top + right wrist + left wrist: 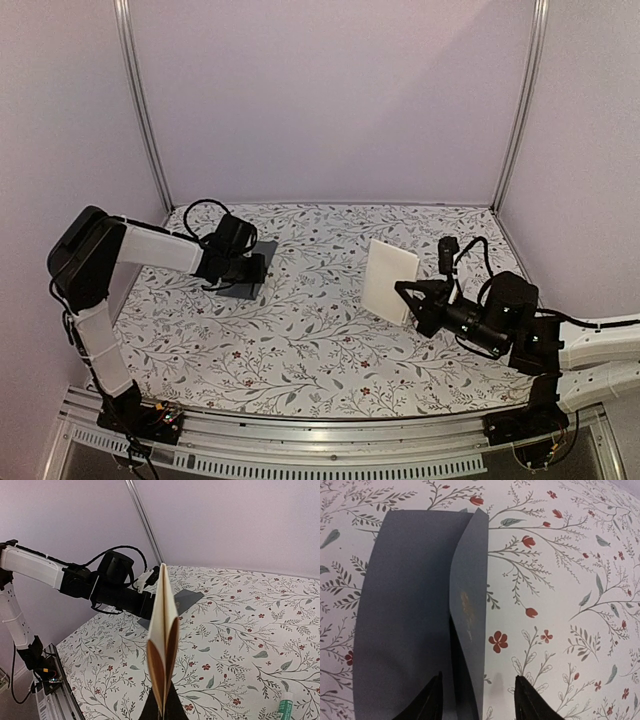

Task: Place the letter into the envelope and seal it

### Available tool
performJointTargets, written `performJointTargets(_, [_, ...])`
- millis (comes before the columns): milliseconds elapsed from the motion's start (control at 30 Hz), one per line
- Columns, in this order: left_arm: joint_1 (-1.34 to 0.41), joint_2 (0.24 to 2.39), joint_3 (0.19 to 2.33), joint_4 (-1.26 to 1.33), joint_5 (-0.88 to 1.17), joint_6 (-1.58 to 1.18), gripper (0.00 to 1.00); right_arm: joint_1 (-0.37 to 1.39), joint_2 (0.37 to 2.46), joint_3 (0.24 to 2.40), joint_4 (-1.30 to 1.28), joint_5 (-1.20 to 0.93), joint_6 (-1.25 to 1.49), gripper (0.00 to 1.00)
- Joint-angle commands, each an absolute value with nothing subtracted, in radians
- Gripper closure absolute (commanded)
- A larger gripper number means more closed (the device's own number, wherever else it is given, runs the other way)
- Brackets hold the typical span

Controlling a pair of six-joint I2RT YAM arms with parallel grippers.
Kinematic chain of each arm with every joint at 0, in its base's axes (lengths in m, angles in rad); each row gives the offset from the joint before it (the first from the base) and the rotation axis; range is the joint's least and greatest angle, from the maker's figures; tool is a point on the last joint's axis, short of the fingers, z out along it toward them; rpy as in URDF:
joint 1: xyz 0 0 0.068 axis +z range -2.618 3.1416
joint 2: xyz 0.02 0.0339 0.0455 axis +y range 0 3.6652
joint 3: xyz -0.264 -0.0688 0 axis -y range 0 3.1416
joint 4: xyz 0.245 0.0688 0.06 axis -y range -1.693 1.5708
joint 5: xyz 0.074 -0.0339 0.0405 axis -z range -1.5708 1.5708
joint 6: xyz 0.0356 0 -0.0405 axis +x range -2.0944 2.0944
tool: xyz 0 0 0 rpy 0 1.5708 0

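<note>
The left fingers are spread, their dark tips apart at the bottom of the left wrist view. One tip hangs over the envelope and the other over the bare tablecloth. The raised edge of the flap stands in the gap between them. Whether either tip touches the paper cannot be told. The slate-grey envelope lies flat on the counter near its far left corner. Its flap is lifted off the body and tilted up along one long side, with a faint tan mark on it.

The right fingers are pressed together on the letter, pinching its edge nearest the right arm. The sheet is folded over on itself and stands upright, edge-on to the right wrist camera, pale outside and tan-brown inside the fold. It is held in the air above the right half of the counter, well apart from the envelope, with its far edge toward the left arm. A small teal-white tube lies on the tablecloth near the right fingers.
</note>
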State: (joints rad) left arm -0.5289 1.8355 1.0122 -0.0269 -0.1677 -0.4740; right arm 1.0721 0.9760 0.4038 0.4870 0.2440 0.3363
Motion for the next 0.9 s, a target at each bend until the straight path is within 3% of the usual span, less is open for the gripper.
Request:
performJointTargets(0, [-0.517, 1.881, 1.051, -0.038, -0.154, -0.450, 0.55, 1.068, 0.952, 0.385, 0.476, 0.221, 0.338, 1.00])
performJointTargets(333, [-0.536, 1.894, 1.047, -0.016, -0.158, -0.441, 0.95, 1.068, 0.940, 0.389, 0.457, 0.206, 0.350, 1.00])
performJointTargets(467, [-0.585, 1.858, 1.025, -0.029, -0.218, -0.433, 1.00, 1.068, 0.939, 0.405, 0.439, 0.203, 0.353, 1.00])
performJointTargets(867, [-0.926, 1.720, 0.954, -0.105, -0.397, -0.321, 1.00, 1.068, 0.854, 0.455, 0.254, 0.252, 0.379, 1.00])
